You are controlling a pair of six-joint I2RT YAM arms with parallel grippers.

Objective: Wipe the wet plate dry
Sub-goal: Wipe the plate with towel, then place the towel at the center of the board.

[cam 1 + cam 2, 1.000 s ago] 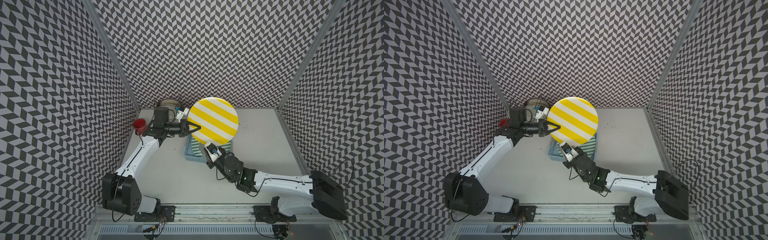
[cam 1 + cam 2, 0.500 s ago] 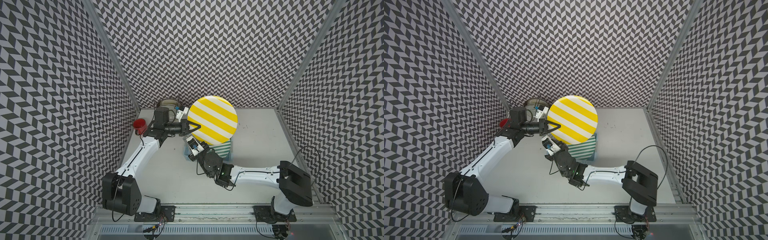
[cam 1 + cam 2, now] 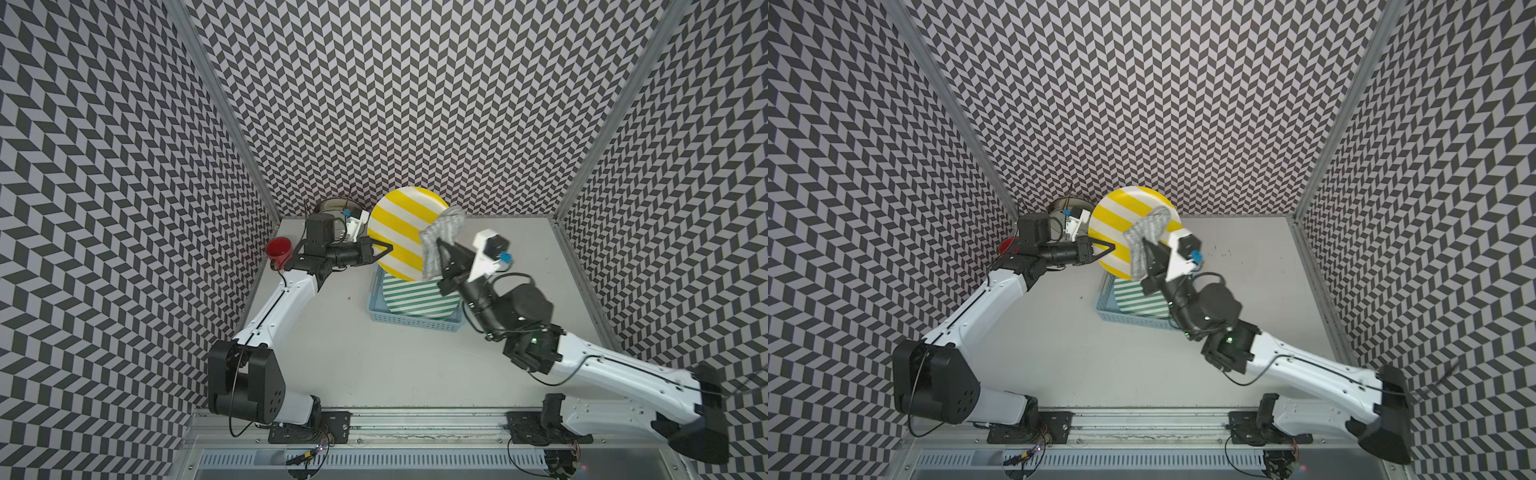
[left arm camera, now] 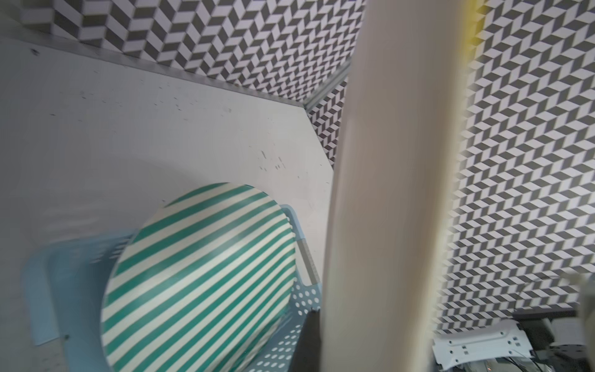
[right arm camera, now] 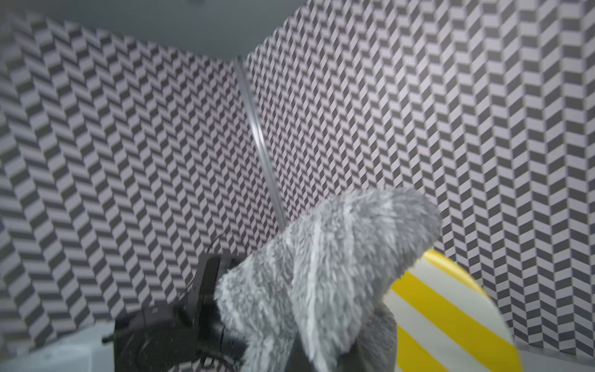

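Holding noted on both arms. Left gripper [image 3: 386,248] is clamped on the rim of the yellow-and-white striped plate [image 3: 399,232], at the plate's left edge as seen in both top views. The plate is raised off the table [image 3: 374,361] and stands nearly upright, striped face turned toward the cameras, above the back end of the light blue perforated basket [image 3: 411,326].

Right gripper [image 3: 440,247] is closed on a grey fluffy cloth [image 3: 438,237]. The cloth bunches around the black fingers and lies over the right part of the plate face. Upper end of the cloth reaches the plate's upper right rim; lower end hangs down near its lower right edge. Actual contact between cloth and plate cannot be confirmed from these views.

Left wrist view: the plate's cream edge [image 4: 386,193] fills the frame as a tall band. Beside it, a green-and-white striped plate [image 4: 199,273] lies tilted in the basket [image 4: 48,290].

Right wrist view: cloth [image 5: 322,273] is blurred in the foreground, with a yellow stripe of the plate [image 5: 450,322] behind it.

Other items: a red cup [image 3: 279,249] stands by the left wall, behind the left arm. A metal bowl [image 3: 332,205] sits in the back left corner, partly hidden by the left wrist.
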